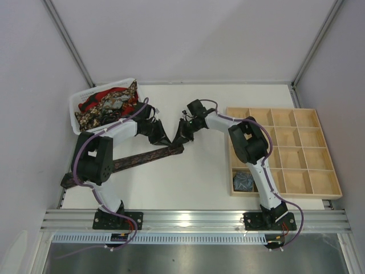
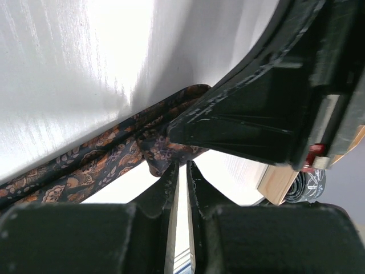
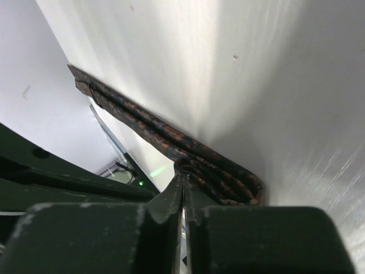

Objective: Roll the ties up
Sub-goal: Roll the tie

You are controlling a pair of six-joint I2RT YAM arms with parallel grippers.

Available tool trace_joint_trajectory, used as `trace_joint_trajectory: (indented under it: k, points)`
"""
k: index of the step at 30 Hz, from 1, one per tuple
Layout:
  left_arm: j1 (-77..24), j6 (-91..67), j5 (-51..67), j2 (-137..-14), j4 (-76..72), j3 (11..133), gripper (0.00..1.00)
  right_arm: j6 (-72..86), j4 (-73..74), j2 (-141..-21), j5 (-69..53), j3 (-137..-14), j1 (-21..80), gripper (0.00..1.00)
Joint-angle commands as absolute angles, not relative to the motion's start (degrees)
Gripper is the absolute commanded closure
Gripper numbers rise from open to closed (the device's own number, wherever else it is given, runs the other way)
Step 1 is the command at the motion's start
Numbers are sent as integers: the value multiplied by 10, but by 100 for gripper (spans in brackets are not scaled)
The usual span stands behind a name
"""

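Across the desk's left half, dark tie: one dark tie with a brown-orange pattern lies flat and slantwise on the desk. It runs from the near-left edge up to the middle, where its end is folded back into layers.
Left hand: one, the left hand is at the tie's folded end near the desk's middle. In its wrist view the fingers stand almost together, only a slit between them, with bunched tie fabric caught at their tips.
Right hand: one, the right hand faces the left hand over the same end, the two just beside each other. Its fingers are pressed narrow, tips touching the fold. I cannot tell if cloth is between them.
Basket: one white basket at the far-left corner.
Heaped ties: heaped ties, red and gold-black, are tangled inside the basket. Their number cannot be counted.
Tray: one wooden tray along the right edge, four rows of four compartments, partly hidden by the right arm.
Coiled tie: one grey-blue coiled tie in the tray's near-left compartment.
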State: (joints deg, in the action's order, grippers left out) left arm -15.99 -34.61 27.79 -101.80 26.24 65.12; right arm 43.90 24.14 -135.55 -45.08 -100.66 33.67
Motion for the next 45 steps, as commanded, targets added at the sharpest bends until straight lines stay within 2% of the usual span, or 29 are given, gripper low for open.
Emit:
trace_joint_trajectory:
  k: [1,3,8,10,14,15,18,19,20,21,26,30,35,38,42,45]
  points:
    - [-153,-347,276,-1002,252,669,86,439,307,-1325,-404,-1057,338,89]
    - [-151,-341,269,-997,249,671,85,460,339,-1320,-379,-1065,334,83]
    - [-142,-338,264,-984,236,664,84,486,375,-1291,-335,-1077,329,75]
    - [-137,-337,262,-978,236,661,84,498,420,-1283,-292,-1098,328,63]
    - [-136,-339,254,-949,236,659,84,534,515,-1267,-213,-1134,323,48]
    - [-136,-341,254,-941,235,658,83,543,526,-1265,-181,-1142,323,38]
    - [-135,-341,240,-910,243,664,82,581,557,-1256,-132,-1167,322,27]
    - [-135,-339,238,-900,251,669,82,591,568,-1255,-123,-1175,322,21]
    - [-135,-341,236,-891,254,669,81,606,577,-1256,-113,-1192,327,4]
    - [-135,-342,229,-869,258,668,80,621,611,-1260,-92,-1197,328,1]
    - [-135,-330,225,-828,266,664,76,690,627,-1267,-127,-1165,337,0]
    - [-135,-311,221,-820,286,656,76,792,630,-1273,-48,-1183,372,0]
    - [-134,-301,112,-768,317,630,74,903,600,-1287,27,-1169,413,0]
    - [-134,-303,56,-739,343,617,71,945,595,-1312,31,-1184,425,0]
    - [-134,-296,21,-717,356,614,68,962,649,-1358,67,-1239,438,0]
    - [-134,-287,16,-712,364,625,68,981,657,-1357,83,-1231,445,0]
